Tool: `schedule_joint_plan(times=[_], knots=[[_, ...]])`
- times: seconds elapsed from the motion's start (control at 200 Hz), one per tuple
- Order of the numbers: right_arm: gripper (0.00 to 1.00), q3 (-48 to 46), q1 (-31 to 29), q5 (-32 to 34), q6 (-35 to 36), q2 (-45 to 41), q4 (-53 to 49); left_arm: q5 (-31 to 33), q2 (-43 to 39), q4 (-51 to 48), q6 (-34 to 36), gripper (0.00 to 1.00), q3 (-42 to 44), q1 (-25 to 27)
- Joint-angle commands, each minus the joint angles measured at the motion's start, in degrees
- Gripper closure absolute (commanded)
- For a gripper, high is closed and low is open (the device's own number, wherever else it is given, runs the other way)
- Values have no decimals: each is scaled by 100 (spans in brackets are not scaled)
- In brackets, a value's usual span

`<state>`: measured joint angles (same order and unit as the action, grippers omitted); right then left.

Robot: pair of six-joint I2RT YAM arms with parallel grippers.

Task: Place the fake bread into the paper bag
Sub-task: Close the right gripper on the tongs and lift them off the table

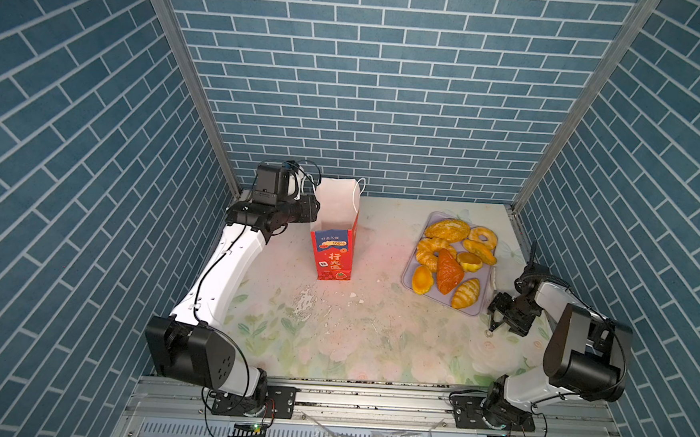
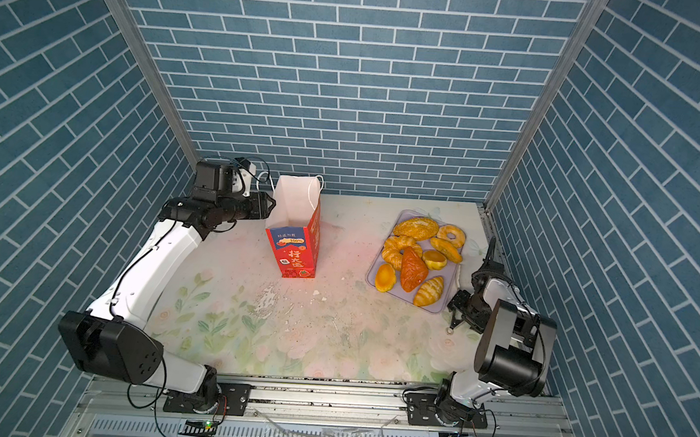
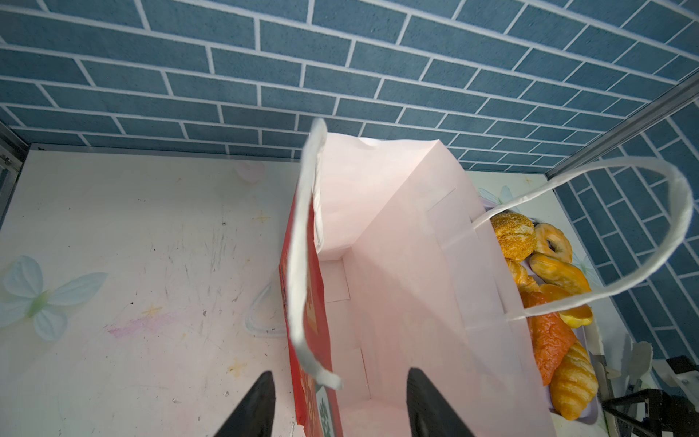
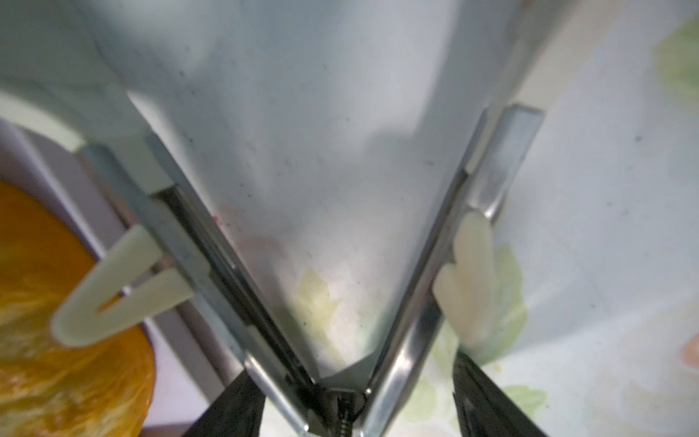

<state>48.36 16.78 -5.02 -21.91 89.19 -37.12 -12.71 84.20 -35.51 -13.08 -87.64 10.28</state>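
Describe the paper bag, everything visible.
The paper bag is tall, narrow, red paper with gold characters, a blue panel above them and a pale lining. Two white cord handles loop from its mouth. It stands upright and open on the table, nothing visible inside. The left gripper straddles one wall, jaws apart; contact unclear.

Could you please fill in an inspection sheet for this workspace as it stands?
Surface: floral tabletop, scuffed.
Job's things: paper bag upright, open, no bread seen inside; fake bread, eight pieces, on the lilac tray.
Clutter: white flakes near the bag.
Grippers: left gripper open, straddling one bag wall; right gripper closing on tongs beside the tray.
Cables: black cable along the left arm.
Surroundings: blue brick-pattern walls; aluminium rail in front.
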Motion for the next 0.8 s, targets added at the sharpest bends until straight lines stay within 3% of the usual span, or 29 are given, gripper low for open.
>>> schedule_joint_plan(times=[0.0,0.375,0.795], knots=[[27,151,-82,195,206,339,-53,9,-71,130,6,43,53,-60],[45,772,-248,-221,1004,1118,-240,-8,-129,175,12,43,128,-167],[52,1157,-876,-720,1747,1417,-500,-39,-200,220,-10,43,194,-193]])
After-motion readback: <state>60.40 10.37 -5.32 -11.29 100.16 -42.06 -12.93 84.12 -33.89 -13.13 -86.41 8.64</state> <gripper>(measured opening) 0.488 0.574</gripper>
